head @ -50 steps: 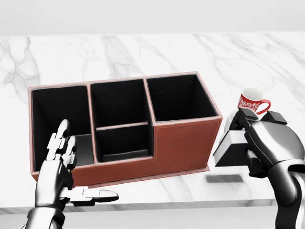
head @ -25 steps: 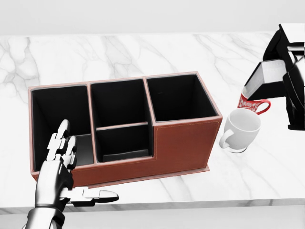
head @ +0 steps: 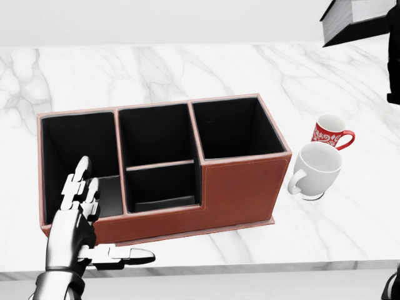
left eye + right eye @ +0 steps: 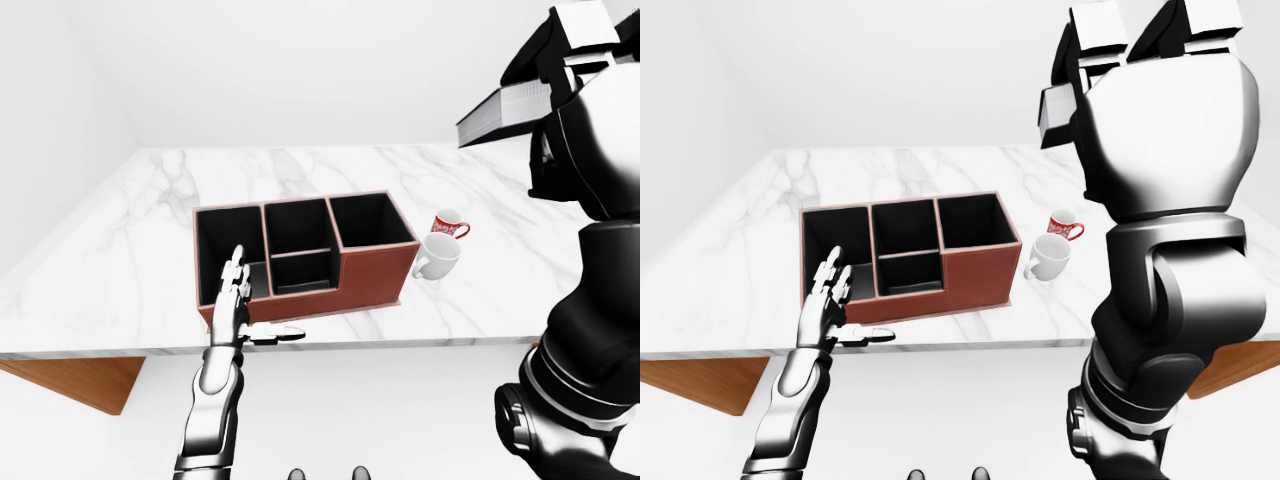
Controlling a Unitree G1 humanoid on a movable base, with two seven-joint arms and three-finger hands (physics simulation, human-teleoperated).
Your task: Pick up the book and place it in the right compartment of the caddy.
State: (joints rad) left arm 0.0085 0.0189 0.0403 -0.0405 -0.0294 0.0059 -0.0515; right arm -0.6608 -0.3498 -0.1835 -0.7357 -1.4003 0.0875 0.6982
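Note:
The brown caddy [image 3: 240, 187] stands on the marble counter, and its right compartment [image 3: 234, 128] is open and dark inside. My right hand [image 4: 565, 55] is shut on the book [image 4: 503, 108], a dark-covered volume with pale page edges. It holds the book high in the air, above and to the right of the caddy; the book's corner shows at the top right of the head view [image 3: 353, 15]. My left hand [image 3: 103, 219] is open, fingers spread, at the caddy's lower left wall.
A red patterned mug [image 3: 331, 132] and a white mug [image 3: 315, 167] stand just right of the caddy. The marble counter [image 3: 187, 69] stops short of the view's top, and its near edge runs along the bottom of the head view.
My right hand has lifted the book from low beside the caddy's right end up to the top right corner, uncovering the white mug. The left hand has not moved.

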